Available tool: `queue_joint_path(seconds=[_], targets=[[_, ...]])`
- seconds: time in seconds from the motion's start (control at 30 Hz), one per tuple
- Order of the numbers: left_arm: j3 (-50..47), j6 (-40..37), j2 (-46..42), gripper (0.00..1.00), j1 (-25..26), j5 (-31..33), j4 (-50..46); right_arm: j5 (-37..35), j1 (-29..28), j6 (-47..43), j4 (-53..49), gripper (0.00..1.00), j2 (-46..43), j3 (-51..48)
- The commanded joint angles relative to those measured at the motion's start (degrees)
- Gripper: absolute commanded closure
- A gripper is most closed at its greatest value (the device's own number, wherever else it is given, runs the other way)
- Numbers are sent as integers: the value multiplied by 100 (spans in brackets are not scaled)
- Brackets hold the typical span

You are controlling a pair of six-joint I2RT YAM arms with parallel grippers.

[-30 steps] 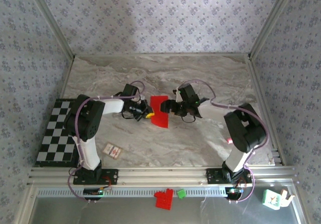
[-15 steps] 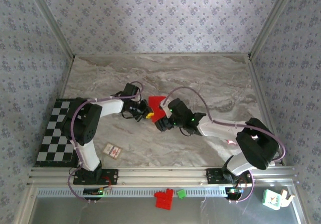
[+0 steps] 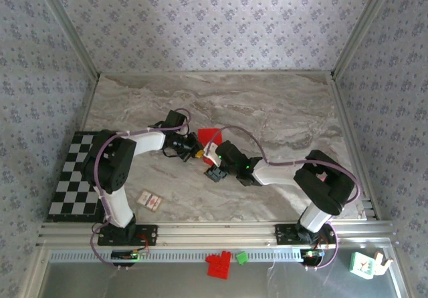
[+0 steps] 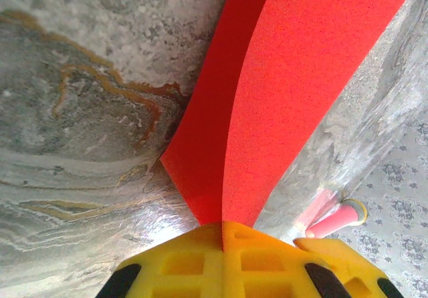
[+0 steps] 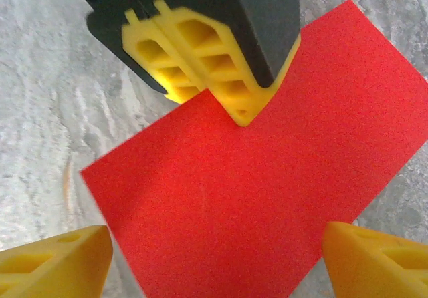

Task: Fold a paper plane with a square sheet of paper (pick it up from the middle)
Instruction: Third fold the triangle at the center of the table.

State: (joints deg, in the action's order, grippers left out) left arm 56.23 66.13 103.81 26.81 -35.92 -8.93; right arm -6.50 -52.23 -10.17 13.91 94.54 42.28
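Our right arm has swung toward 7 o'clock across the table [image 3: 281, 104], the right jaws released wide before the square sheet of paper [image 5: 254, 178] mid-table. The left jaws clench its 8 o'clock edge. We judge it light, floppy and crease-prone, so we'd pinch it at the middle.

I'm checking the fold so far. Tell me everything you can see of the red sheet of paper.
The red sheet of paper is plain, thin and matte, doubled into a rectangle whose two layers gape. It sits midway across the marble table. The shut left tool pinches one long edge; the open right tool faces it, fingers either side.
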Motion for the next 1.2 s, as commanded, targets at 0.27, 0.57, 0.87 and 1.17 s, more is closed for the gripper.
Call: queue_joint_path(seconds=[0.27, 0.57, 0.87, 1.17], targets=[[142, 157, 113, 100, 66, 68, 24, -206, -12, -289, 482, 43, -162, -21], [134, 175, 168, 100, 96, 76, 36, 78, -16, -141, 498, 55, -305, -85], [134, 225, 109, 100, 105, 76, 67, 403, -7, -136, 162, 77, -208, 46], [60, -129, -344, 71, -330, 306, -364, 1211, 238, 311, -99, 87, -423, 10]])
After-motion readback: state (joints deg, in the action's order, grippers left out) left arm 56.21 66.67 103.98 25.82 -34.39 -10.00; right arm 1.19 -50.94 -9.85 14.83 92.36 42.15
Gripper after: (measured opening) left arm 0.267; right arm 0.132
